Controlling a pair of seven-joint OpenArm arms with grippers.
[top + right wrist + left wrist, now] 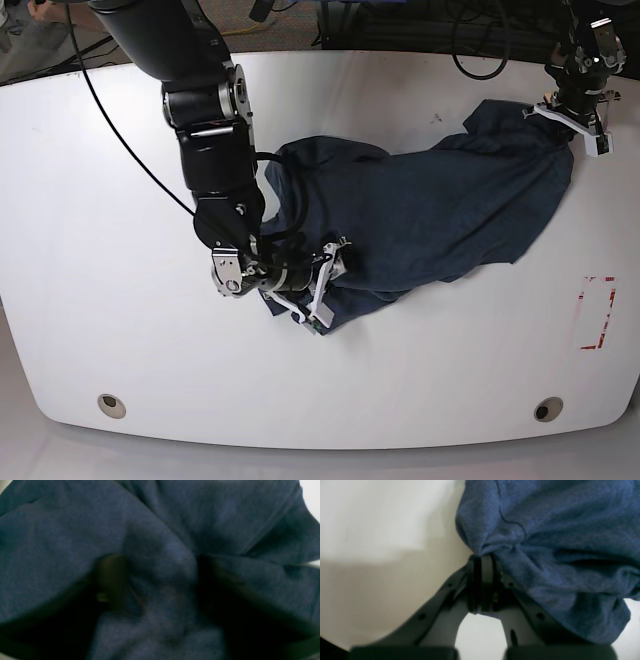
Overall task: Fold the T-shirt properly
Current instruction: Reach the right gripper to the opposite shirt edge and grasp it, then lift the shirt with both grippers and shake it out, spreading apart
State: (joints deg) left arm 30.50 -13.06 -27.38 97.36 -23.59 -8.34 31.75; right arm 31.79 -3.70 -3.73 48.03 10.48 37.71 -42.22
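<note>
Because the T-shirt (440, 210) is soft, limp knit cloth, it will sag, drape and bunch wherever it is not held, and it lies now in a crumpled heap across the middle and far right of the white desk (120, 330), well short of flat. It looks light, and the heathered weave should give a firm grip rather than slip, though a pinch of a single layer may stretch or drag the rest along. On the base view's right, the left gripper (482, 557) has its jaws pressed together on a gathered bit of the cloth's edge, as its wrist view shows, with fabric puckering out from the pinch. On that view's left, the right gripper (322, 285) sits at the near edge of the heap; its wrist view is filled with dark folds, cloth bulges between the two dark fingers (110, 577), and I cannot tell whether the jaws are truly gripping it or only partly closed around it. My judgement is that good holds are hems, shoulder seams or corners, taken well apart so the cloth spreads taut between them.
</note>
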